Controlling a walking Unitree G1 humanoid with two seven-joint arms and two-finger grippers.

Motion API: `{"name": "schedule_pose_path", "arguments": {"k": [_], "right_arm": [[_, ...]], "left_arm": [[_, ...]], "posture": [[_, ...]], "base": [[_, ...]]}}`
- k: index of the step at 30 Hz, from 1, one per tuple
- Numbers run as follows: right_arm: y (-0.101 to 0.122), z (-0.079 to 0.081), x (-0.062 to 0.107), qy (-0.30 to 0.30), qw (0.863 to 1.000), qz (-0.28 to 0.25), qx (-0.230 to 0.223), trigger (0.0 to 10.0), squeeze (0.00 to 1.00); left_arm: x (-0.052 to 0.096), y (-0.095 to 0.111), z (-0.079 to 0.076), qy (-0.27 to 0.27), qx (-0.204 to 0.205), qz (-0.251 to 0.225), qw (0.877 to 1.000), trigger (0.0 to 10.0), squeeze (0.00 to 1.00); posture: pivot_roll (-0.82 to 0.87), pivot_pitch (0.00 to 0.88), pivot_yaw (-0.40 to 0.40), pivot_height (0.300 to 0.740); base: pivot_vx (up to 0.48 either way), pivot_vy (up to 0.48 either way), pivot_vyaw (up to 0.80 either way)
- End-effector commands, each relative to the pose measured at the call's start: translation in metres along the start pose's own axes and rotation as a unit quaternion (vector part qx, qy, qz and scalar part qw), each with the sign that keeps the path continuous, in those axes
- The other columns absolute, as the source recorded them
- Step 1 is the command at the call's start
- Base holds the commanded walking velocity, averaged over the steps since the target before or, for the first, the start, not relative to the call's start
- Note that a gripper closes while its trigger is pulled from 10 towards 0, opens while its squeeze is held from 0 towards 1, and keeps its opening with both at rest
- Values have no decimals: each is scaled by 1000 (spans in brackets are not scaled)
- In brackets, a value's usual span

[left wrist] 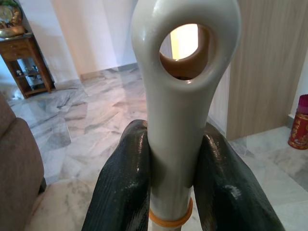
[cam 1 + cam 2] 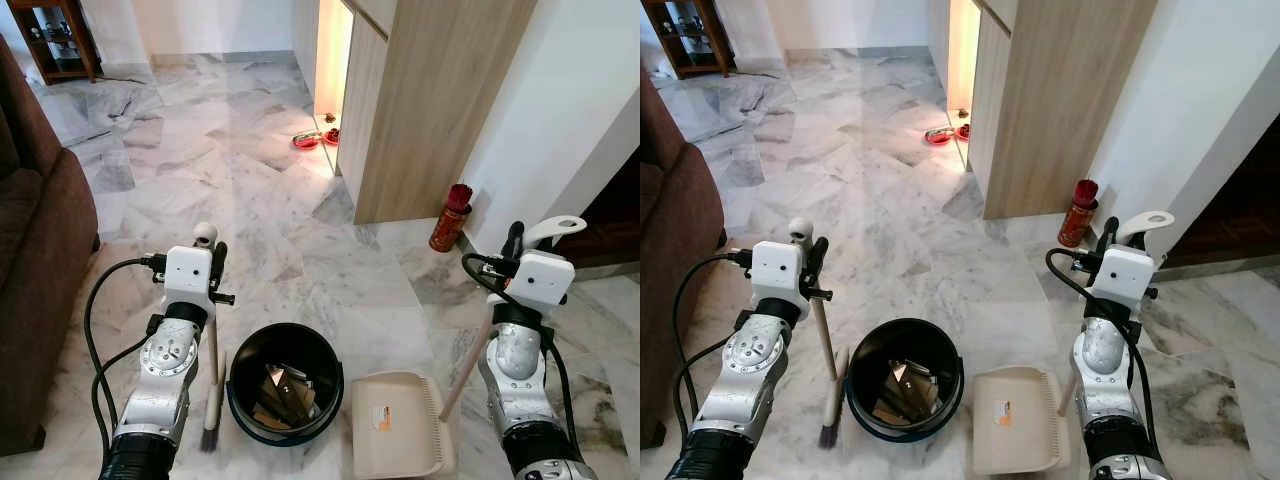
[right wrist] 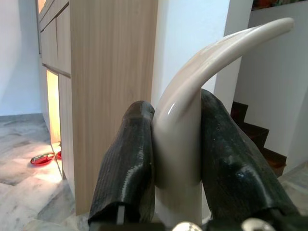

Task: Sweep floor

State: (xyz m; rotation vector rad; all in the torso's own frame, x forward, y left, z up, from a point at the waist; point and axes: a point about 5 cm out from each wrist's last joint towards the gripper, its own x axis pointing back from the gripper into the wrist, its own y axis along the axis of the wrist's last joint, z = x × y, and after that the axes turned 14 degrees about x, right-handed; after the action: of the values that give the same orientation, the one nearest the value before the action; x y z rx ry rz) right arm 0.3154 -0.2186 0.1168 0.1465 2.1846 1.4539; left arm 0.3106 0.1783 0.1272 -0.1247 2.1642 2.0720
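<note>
The broom point(image 2: 212, 385) stands nearly upright just left of the black bucket point(image 2: 286, 383), its dark bristles on the marble floor point(image 2: 250, 190) and its pale glossy handle clamped between the two black fingers of the left gripper point(image 1: 173, 178). The handle top is a smooth rounded loop with a hanging hole, ringed lower down by a thin orange band. The right gripper point(image 3: 175, 159) is clamped in the same way on the curved cream handle of the dustpan point(image 2: 395, 422), whose flat beige tray lies on the floor just right of the bucket, with a toothed comb along its right edge and a small sticker on its face.

The bucket is round, matt black plastic and holds brown and grey scraps, probably cardboard, though the view is too small to be sure. The floor is polished white-grey veined marble and looks bare of visible debris nearby.

To sweep well, the broom should stay low with bristles flat on the stone, drawn in short strokes toward the dustpan's lip, which must sit flush on the floor; both handles are slick, so firm grips matter. A brown sofa point(image 2: 35, 260) borders the left, a wood-grain cabinet point(image 2: 430, 100) and a red can point(image 2: 451, 217) stand ahead on the right.
</note>
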Motion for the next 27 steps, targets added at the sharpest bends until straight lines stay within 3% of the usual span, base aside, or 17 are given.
{"name": "schedule_pose_path", "arguments": {"k": [1, 27], "right_arm": [[7, -1, -5, -5, 1000, -17, -4, 10000, 0], [5, 1, -5, 3, 1000, -13, -5, 10000, 0]], "left_arm": [[-1, 13, -2, -6, -8, -37, 999, 10000, 0], [0, 14, -6, -14, -10, -37, 999, 10000, 0]], "posture": [[189, 65, -55, 740], [188, 65, -52, 740]], "base": [[0, 0, 0], [0, 0, 0]]}}
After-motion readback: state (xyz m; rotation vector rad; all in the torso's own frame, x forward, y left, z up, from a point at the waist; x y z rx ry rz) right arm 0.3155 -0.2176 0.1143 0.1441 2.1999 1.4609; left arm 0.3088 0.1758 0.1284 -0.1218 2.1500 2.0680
